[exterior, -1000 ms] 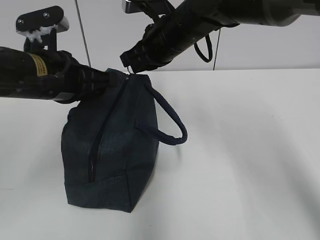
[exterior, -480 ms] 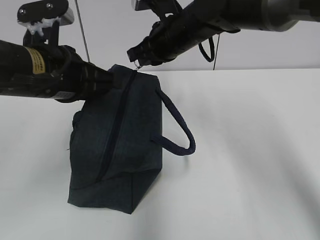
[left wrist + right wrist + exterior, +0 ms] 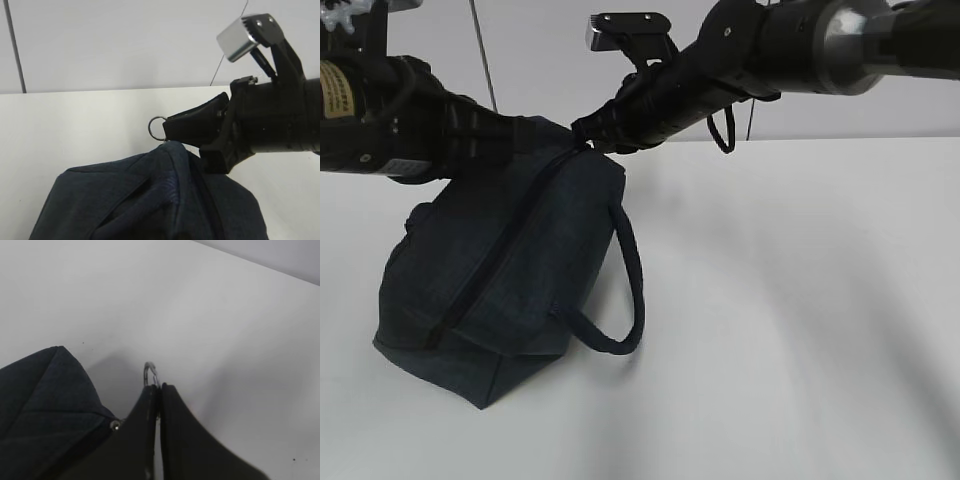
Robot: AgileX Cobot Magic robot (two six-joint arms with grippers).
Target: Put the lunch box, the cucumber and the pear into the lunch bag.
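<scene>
White counter (image 3: 800, 300) carries the lunch bag (image 3: 490, 270) near its left edge, tilted. My right hand (image 3: 156, 390) is clamped on the ring pull (image 3: 151, 371); my left hand (image 3: 535, 135) pinches the bag's top corner, bracing it. Zipper closed; contents not visible.

My matt black plastic fingers (image 3: 150, 440) pinch a shiny metal ring pull (image 3: 151, 374) on the woven, matt navy cloth lunch bag (image 3: 500, 270).
</scene>
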